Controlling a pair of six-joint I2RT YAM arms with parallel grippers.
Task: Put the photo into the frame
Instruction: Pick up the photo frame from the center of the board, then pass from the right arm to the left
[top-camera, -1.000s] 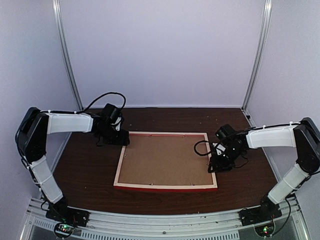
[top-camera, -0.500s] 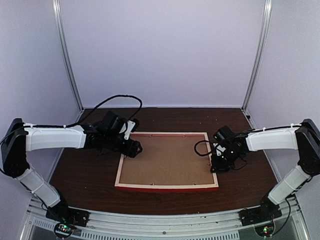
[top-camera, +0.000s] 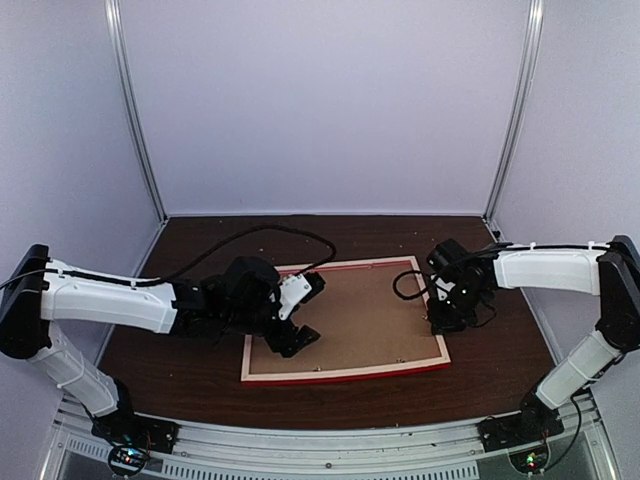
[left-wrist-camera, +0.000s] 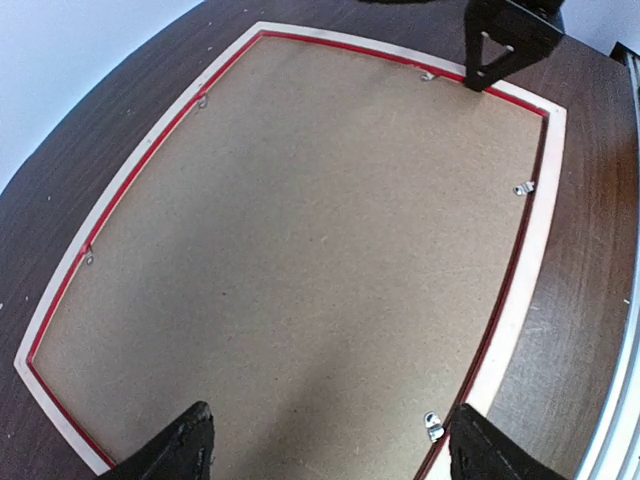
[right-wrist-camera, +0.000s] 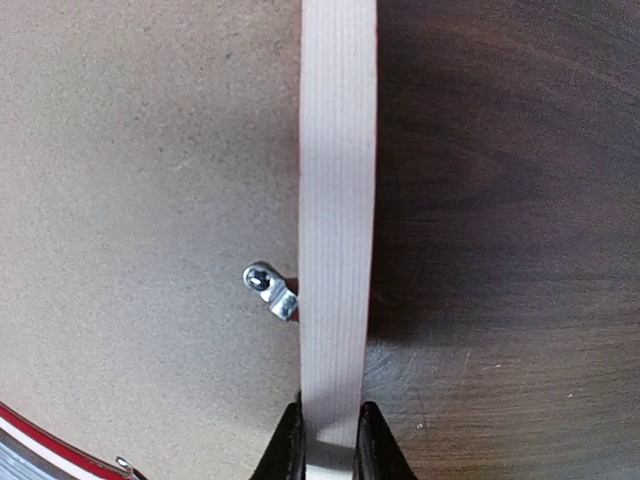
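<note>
The frame (top-camera: 345, 368) lies back-up at the middle of the dark table (top-camera: 500, 395), pale wood rails showing and red along the near edge. A plain brown backing board (top-camera: 365, 310) fills it. Against a second ago it sits skewed: turned slightly counter-clockwise, its 3 o'clock end now farther from the arm bases, and the whole thing shifted a little toward 3 o'clock. The right gripper (right-wrist-camera: 328, 445) is at the frame's 3 o'clock rail, fingers pinched on either side of the pale strip, clamped where before it stood half spread. A small metal tab (right-wrist-camera: 270, 290) lies just beside that rail on the board. The left gripper (top-camera: 295, 335) has swung in from the frame's 10 o'clock corner and now hangs over the board near 8 o'clock, fingers (left-wrist-camera: 190, 445) spread wide, holding nothing.
</note>
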